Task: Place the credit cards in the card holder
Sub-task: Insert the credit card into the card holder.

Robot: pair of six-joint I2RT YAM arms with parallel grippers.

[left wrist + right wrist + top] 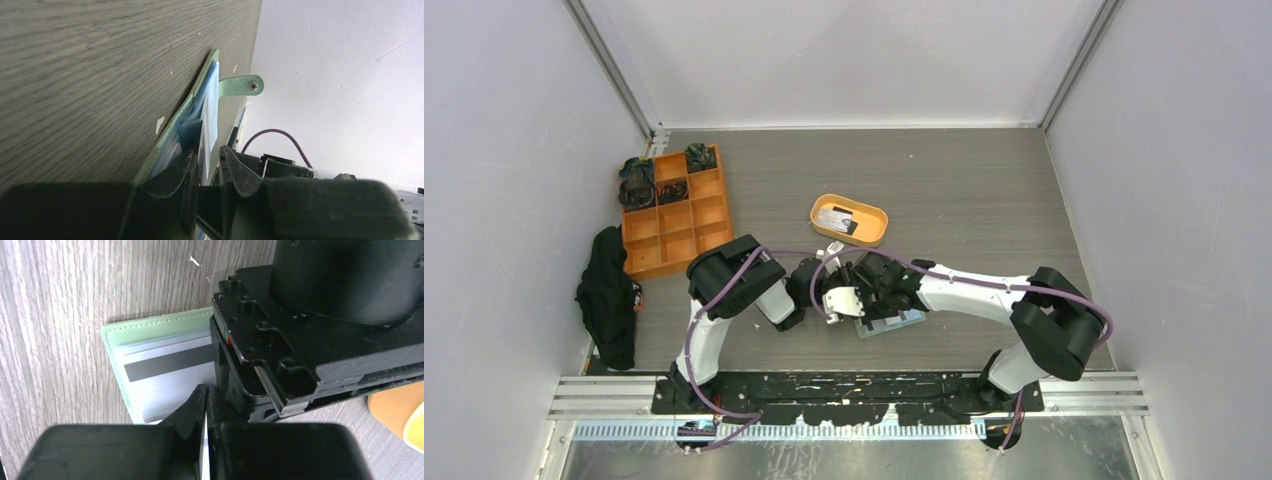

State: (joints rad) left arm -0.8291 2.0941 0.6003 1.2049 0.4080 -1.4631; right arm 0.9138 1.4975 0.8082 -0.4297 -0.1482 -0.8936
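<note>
Sage-green soft wallet (894, 325) lying mostly out of sight
From above, the black arm ends (879, 282) are covering all but its near corner; at the right wrist, a black machine housing (320, 315) is blocking its right half; the orange oval tray is holding a card.

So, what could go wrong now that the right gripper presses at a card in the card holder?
The right gripper presses at the credit card with shut fingers, so it may tilt or slip. The left gripper works at the card holder beside it; the two could bump. The striped card already in the card holder could jam.
</note>
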